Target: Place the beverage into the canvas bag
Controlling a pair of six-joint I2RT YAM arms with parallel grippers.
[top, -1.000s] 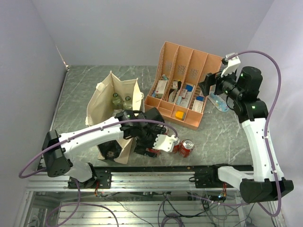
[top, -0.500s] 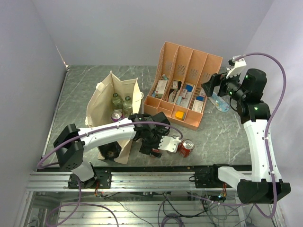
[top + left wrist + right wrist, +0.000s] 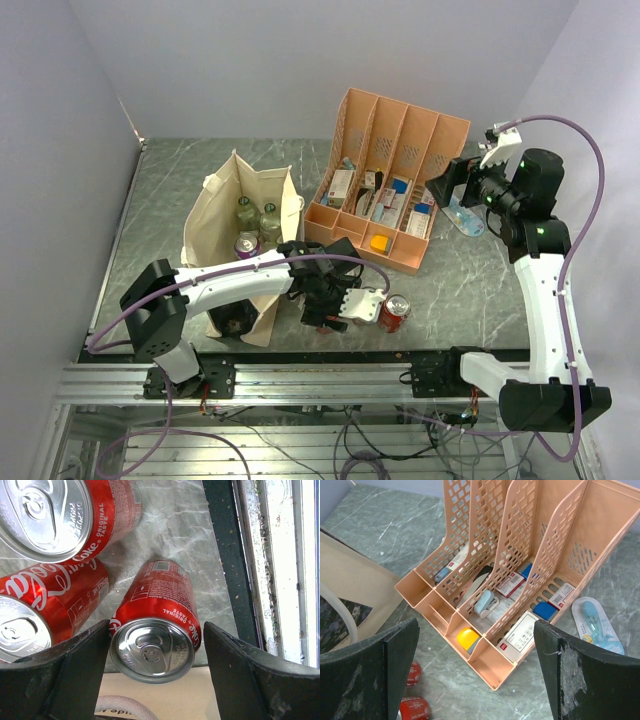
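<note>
Cans crowd the left wrist view near the table's (image 3: pixel 175 525) front edge: the left claw (image 3: pixel 156 632) is spread around one upright red cola can (image 3: pixel 160 592), a finger (image 3: pixel 75 675) just beside each flank. A thin gap shows on one side, and contact on the other is hard to judge. Two more red cans (image 3: pixel 55 515) stand just beside it, both cut off by the frame. From above, the claw hides most of this group, so only one can (image 3: pixel 395 312) shows clear of it. Left of them stands the bag (image 3: pixel 222 215), tall, cream-beige, mouth open. The left arm (image 3: pixel 230 280) crosses its near part and partly covers the dark mottled panel (image 3: pixel 232 318) at that narrow end. Inside the bag sit two greenish bottles (image 3: pixel 245 210) and a purple-topped can (image 3: pixel 247 243), their lower parts hidden. Farther back is the orange-pink organizer (image 3: pixel 400 125), its slots holding small boxes too small to read. The right claw (image 3: pixel 475 630) hangs above its right end, spread wide and gripping nothing, with a blue packet (image 3: pixel 597 622) lying on the table beyond.
</note>
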